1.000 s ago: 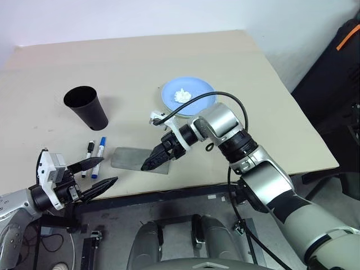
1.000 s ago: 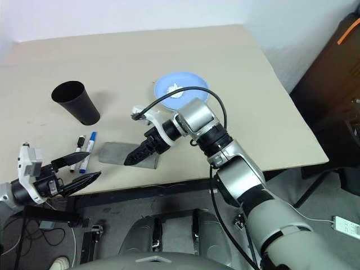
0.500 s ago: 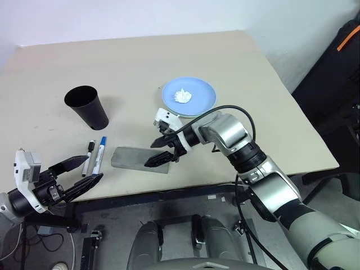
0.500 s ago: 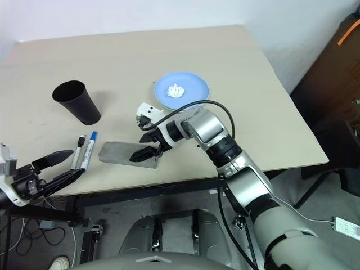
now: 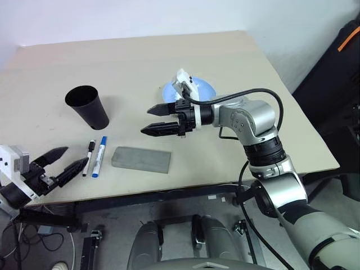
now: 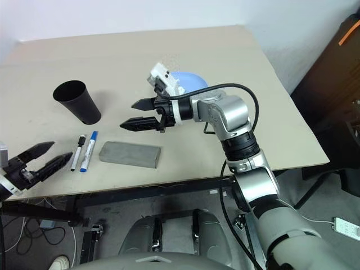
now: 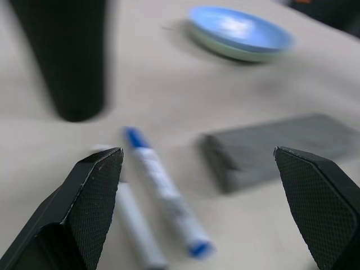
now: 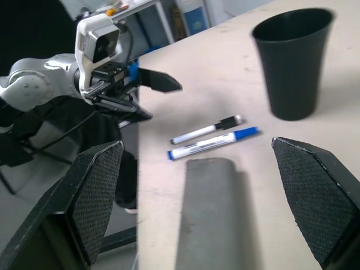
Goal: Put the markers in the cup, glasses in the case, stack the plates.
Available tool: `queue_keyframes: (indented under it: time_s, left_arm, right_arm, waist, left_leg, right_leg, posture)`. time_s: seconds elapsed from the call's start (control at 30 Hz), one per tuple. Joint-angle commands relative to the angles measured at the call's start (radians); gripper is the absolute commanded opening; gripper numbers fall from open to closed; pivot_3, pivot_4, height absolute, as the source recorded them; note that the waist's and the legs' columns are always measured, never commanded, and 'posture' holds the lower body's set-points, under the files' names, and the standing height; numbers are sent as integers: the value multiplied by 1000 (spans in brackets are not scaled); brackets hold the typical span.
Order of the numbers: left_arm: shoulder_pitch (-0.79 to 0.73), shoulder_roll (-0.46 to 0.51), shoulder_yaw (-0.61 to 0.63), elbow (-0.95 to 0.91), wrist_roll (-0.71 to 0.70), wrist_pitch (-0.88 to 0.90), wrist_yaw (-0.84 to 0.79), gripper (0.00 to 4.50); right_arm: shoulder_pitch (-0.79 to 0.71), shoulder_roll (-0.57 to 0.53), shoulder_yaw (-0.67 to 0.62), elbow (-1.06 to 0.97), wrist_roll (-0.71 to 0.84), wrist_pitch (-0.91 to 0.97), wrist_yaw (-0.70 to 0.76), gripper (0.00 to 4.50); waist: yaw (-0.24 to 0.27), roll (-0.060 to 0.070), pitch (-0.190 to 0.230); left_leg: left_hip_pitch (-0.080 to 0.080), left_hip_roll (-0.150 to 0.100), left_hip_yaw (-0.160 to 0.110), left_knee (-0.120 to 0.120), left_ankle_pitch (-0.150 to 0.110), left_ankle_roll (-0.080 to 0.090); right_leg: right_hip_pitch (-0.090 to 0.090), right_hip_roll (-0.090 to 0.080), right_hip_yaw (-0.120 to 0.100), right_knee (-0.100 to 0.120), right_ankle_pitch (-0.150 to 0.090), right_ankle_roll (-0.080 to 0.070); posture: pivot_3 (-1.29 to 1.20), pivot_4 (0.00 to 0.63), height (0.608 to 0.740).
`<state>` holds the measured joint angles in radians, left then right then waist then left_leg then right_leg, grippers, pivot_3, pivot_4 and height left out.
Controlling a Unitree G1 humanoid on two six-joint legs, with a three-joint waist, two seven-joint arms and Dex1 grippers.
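The grey case (image 5: 140,160) lies closed near the table's front edge. Just left of it lie the two markers, black-capped (image 5: 88,157) and blue-capped (image 5: 99,156), side by side. Behind them stands the black cup (image 5: 87,107), upright. The light blue plate (image 7: 242,34) rests on the mint green plate (image 7: 225,52). My right gripper (image 5: 145,121) hangs open and empty above the table behind the case, pointing left. At the front left corner my left gripper (image 5: 76,156) is open and empty, facing the markers. The glasses are out of view.
The beige table (image 5: 253,140) ends close in front of the case and markers. A dark bag with an orange strap (image 5: 349,39) stands past the table's right side. My right forearm and its cable (image 5: 247,112) cross over the table's right half.
My right gripper has lifted off the case's right end and swung up to point left. My left gripper has drawn back to the left, away from the markers.
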<state>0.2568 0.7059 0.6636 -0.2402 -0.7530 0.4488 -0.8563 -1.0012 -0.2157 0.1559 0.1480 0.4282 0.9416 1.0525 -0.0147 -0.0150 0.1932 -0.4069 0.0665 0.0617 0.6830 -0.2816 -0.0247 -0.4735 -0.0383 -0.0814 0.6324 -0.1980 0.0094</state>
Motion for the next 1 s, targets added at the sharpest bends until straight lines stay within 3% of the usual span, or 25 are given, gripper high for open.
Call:
queue_keyframes:
  time_s: [0.03, 0.17, 0.43, 0.67, 0.8, 1.0]
  left_arm:
    - [-23, -29, 61, -21, -35, 1, 73, 4500]
    - [-10, -17, 22, -30, 36, 25, 142, 4500]
    - [-43, -3, -66, 0, 156, 122, 297, 4500]
    - [-117, -10, -151, 68, 241, 72, 304, 4500]
    - [-156, -6, -214, 117, 313, 32, 303, 4500]
    - [-178, 0, -275, 139, 367, 12, 283, 4500]
  right_arm:
    - [-39, -11, -39, 31, 9, -31, -33, 4468]
    - [-66, -35, -60, 67, 19, -32, -43, 4468]
    - [-15, -197, -57, -44, 53, -41, 41, 4468]
    - [203, -281, -97, -246, 57, -282, 102, 4468]
    - [281, -310, -103, -301, 104, -294, 139, 4468]
    - [276, -343, -43, -311, 95, -225, 125, 4468]
  waist:
    - [-1, 0, 0]
    - [-1, 0, 0]
    - [2, 0, 0]
    - [4, 0, 0]
    - [1, -1, 0]
    - [3, 0, 0]
  left_leg:
    - [0, 0, 0, 0, 0, 0]
    - [-1, 0, 0, 0, 0, 0]
    - [-1, -1, 1, 0, 0, 0]
    - [-1, -1, 0, -2, 0, 0]
    - [0, -1, 1, -1, 0, 0]
    - [1, 0, 0, -1, 0, 0]
  right_leg:
    - [0, 0, 0, 0, 1, -1]
    - [0, 0, 0, 0, 2, -2]
    - [0, -2, 0, -1, 0, 1]
    - [0, -1, 0, -1, -1, 1]
    - [0, -2, 0, -1, -1, 1]
    - [0, -1, 0, 0, -1, 1]
  posture:
    - [0, 150, 730]
    - [0, 150, 730]
    - [0, 150, 730]
    - [0, 150, 730]
    - [0, 150, 730]
    - [0, 150, 730]
